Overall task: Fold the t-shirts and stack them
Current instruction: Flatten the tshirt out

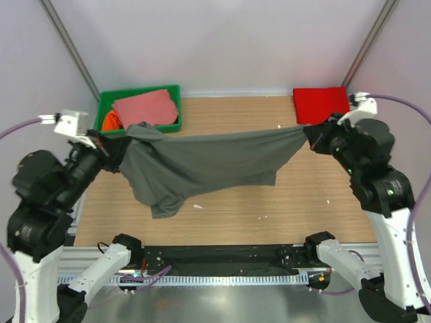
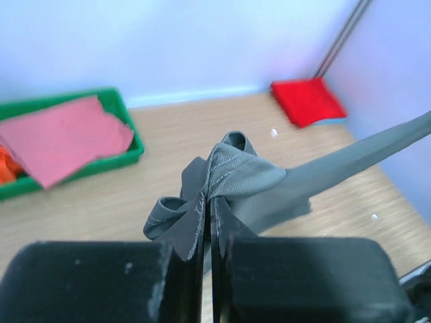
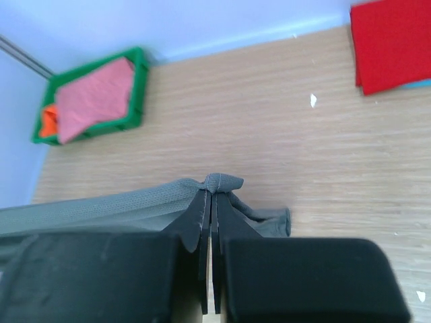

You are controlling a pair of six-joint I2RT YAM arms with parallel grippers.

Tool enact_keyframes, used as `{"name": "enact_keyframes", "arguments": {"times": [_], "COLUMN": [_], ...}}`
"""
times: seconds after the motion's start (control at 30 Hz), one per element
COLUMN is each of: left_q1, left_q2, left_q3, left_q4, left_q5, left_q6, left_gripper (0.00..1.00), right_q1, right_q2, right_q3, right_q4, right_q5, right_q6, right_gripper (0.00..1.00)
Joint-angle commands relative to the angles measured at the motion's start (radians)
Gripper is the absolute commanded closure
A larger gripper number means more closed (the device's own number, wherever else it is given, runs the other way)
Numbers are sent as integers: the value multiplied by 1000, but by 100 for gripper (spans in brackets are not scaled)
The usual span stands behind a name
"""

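Left pincer (image 2: 207, 199) and right pincer (image 3: 210, 196) clamp the unfolded grey shirt (image 1: 202, 161); red shirt (image 1: 320, 104) folded, pink shirt (image 1: 145, 108) waits in bin (image 1: 138, 90).

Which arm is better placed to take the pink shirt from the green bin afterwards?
Probably left: the left gripper, shut on the grey shirt, is near the green bin; the right gripper holds the shirt's other end, across the table.

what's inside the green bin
A pink shirt lies on top, filling most of the bin, with an orange one showing at its left edge. Anything under the pink shirt is covered and cannot be seen.
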Motion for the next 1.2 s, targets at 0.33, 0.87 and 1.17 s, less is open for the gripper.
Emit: {"name": "enact_keyframes", "arguments": {"times": [0.33,0.87,1.17], "left_q1": [4,61,95], "left_q2": [190,1088,1189], "left_q3": [494,410,557], "left_q4": [-25,254,96], "left_q5": [119,-142,-220], "left_q6": [82,203,122], "left_gripper": [100,100,40], "right_q1": [3,-121,-142], "right_q2": [-24,825,983], "right_q3": [351,178,366], "right_q4": [-160,281,60], "right_q5": [89,288,236], "right_q6": [94,-53,-55], "right_gripper": [99,93,53]}}
